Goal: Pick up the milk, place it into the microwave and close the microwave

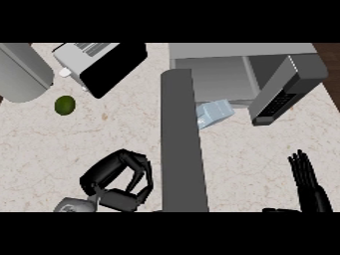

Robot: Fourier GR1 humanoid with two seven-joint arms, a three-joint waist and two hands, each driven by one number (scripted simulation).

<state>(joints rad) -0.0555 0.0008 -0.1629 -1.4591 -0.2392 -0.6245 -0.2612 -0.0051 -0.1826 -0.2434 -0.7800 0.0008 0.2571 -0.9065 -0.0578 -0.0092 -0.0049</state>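
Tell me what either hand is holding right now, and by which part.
Nothing. The left hand is curled but empty; the right hand is open. The milk sits by the microwave.

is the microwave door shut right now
No, the microwave has its door swung wide open toward the robot, and the milk carton shows just past the door's edge.

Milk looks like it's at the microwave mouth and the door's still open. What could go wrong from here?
1. The milk carton lies tilted at the microwave opening's front edge; closing the door might jam on it or knock it out.
2. The left hand, but not the right hand, is near the door.
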